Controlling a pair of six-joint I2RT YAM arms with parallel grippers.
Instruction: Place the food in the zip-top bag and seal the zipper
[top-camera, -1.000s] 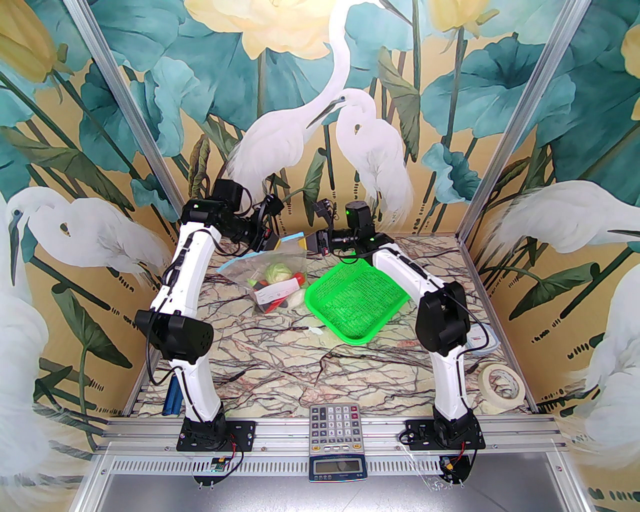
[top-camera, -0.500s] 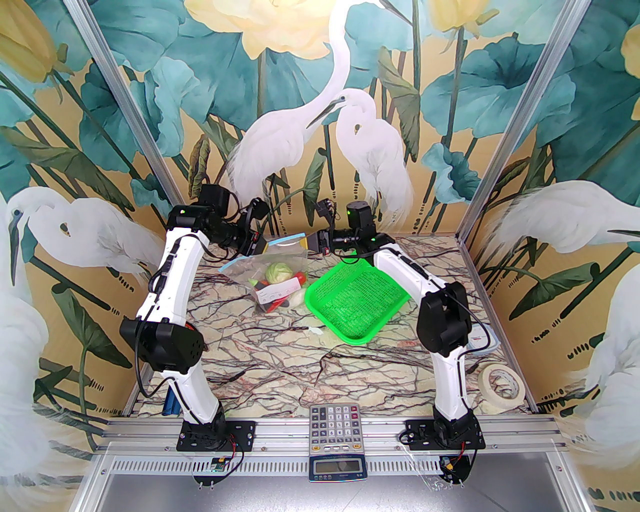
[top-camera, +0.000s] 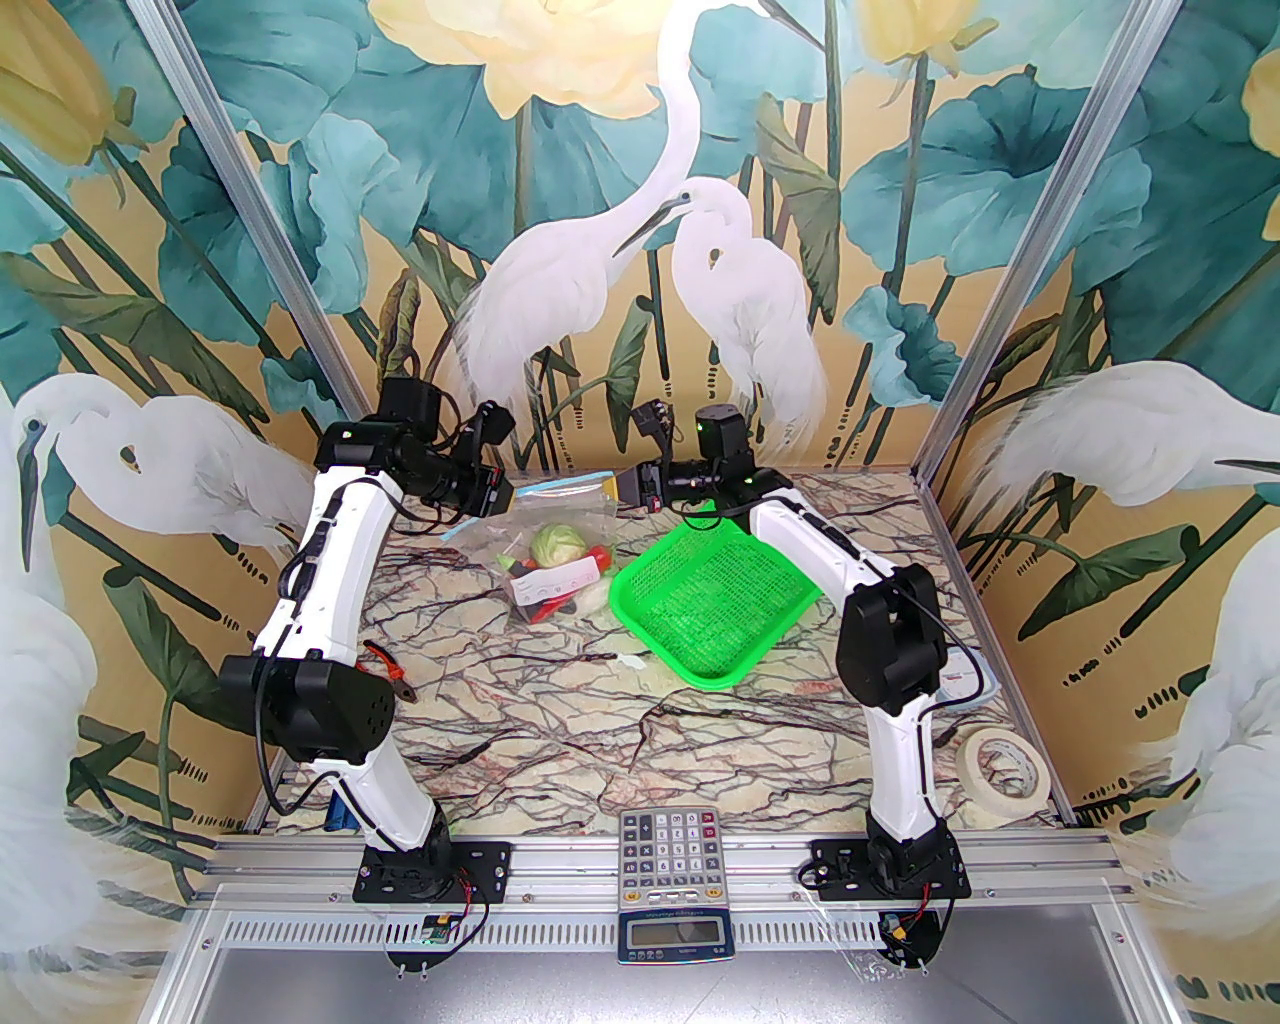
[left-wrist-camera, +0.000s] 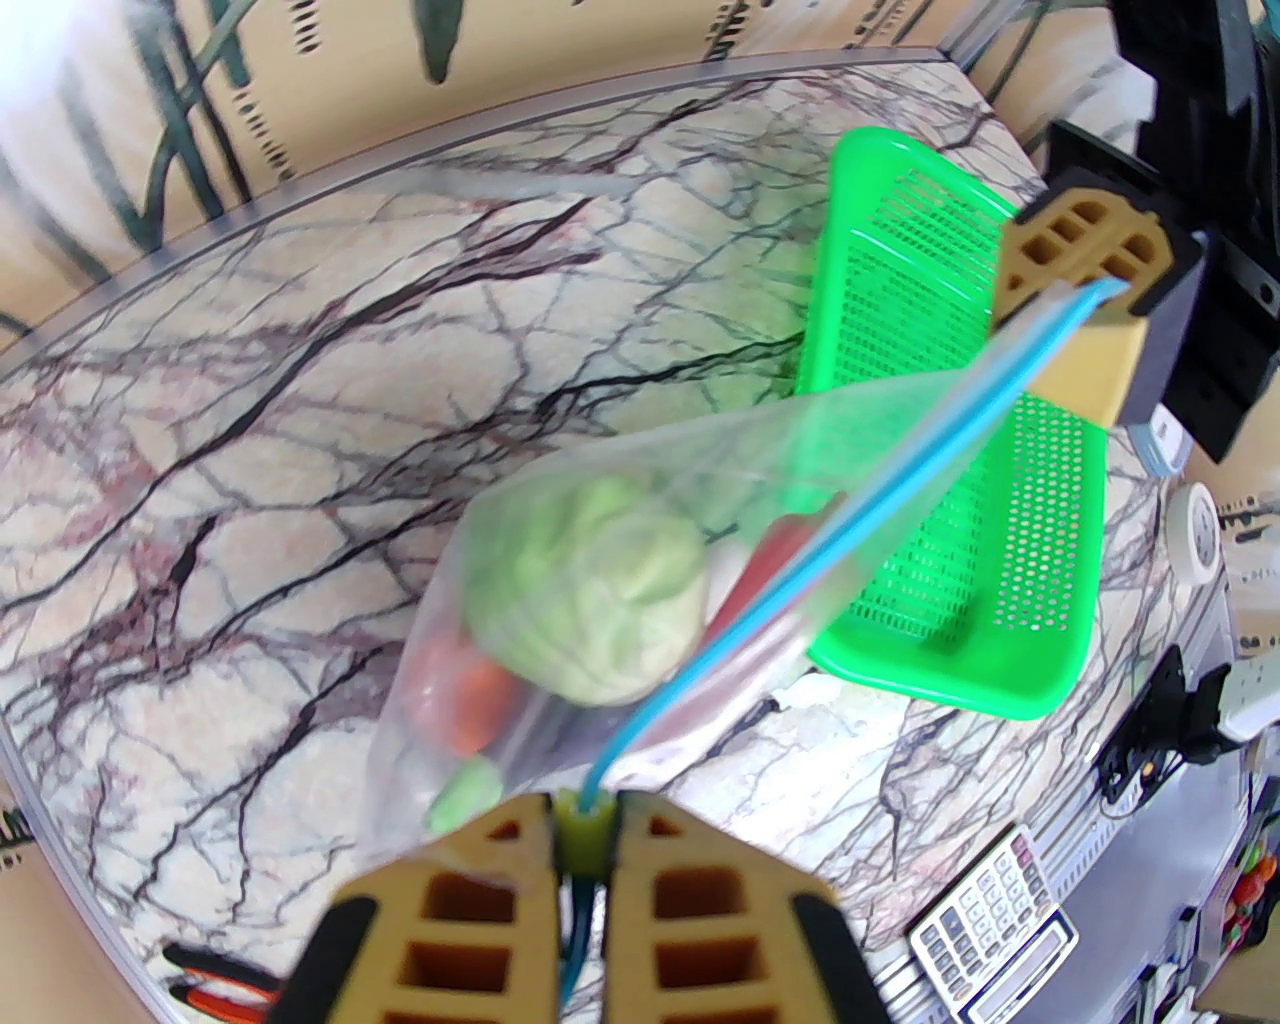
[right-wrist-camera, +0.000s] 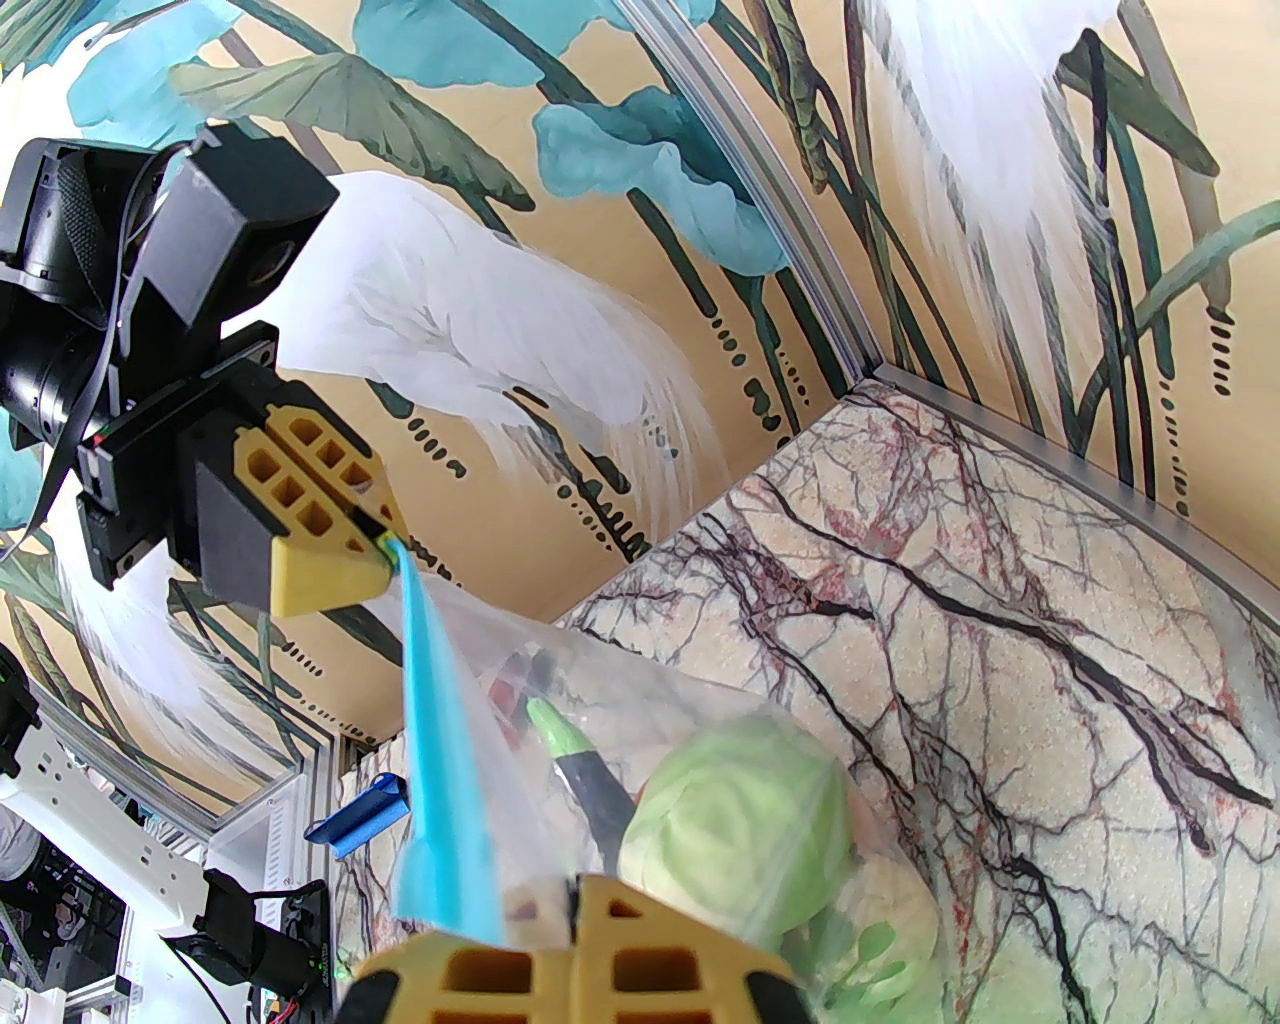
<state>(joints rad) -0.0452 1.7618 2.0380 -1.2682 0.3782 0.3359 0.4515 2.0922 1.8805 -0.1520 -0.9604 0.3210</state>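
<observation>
The clear zip-top bag hangs at the back of the table, stretched between both grippers. Inside it lies the food: a green cabbage, red and orange pieces and a dark one. The left gripper is shut on the yellow-green slider partway along the light-blue zipper. The right gripper is shut on the bag's right corner. In the left wrist view the left gripper pinches the slider, and the zipper runs taut above the cabbage. In the right wrist view the right gripper holds the zipper.
A green mesh basket lies tilted just right of the bag, under the right arm. A calculator sits at the near edge. A tape roll lies near right, and a small white scrap is mid-table.
The left gripper has slid leftward along the zipper, away from the right gripper, so the blue strip between them is longer. The right arm has held still.
</observation>
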